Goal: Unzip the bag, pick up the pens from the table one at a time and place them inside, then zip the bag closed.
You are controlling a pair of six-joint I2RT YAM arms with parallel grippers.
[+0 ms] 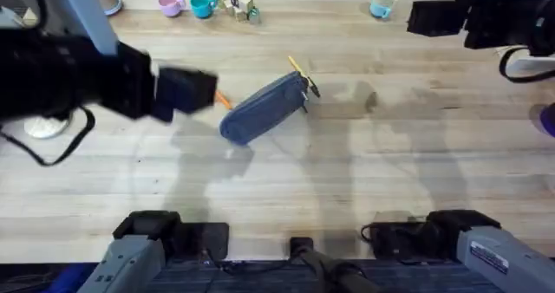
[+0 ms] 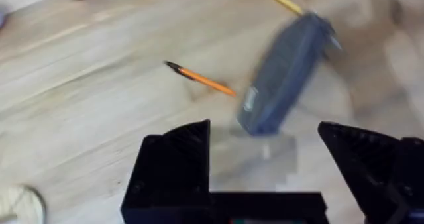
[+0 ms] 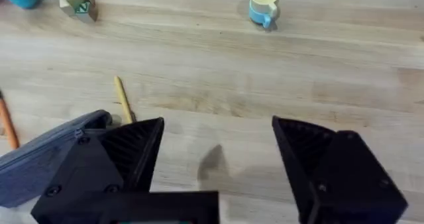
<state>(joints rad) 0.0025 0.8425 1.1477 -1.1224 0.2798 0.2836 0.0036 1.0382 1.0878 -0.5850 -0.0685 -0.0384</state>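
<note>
Blue-grey bag (image 1: 264,107) lying diagonal mid-table (image 1: 347,189) in overhead, looking zipped; pens poking out at both ends, one (image 1: 297,65) by far end, other (image 1: 224,100) by near end beside left gripper (image 1: 201,88); left wrist: gripper (image 2: 265,168) hanging wide open above bag (image 2: 285,71), pen (image 2: 202,79) lying just beside; right wrist: gripper (image 3: 218,151) also spread open, gripping nothing, bag (image 3: 46,158) off to one side; unzipping likely pending; prob. needing one gripper pinning fabric, other pinching zip pull, tugging along seam.

Blue-grey fabric pencil pouch (image 1: 263,107) lying diagonally mid-worktop (image 1: 364,172). One orange pen (image 1: 223,100) beside its lower left end, black tip outward; another yellow-orange pen (image 1: 297,66) poking out past its upper end.
</note>
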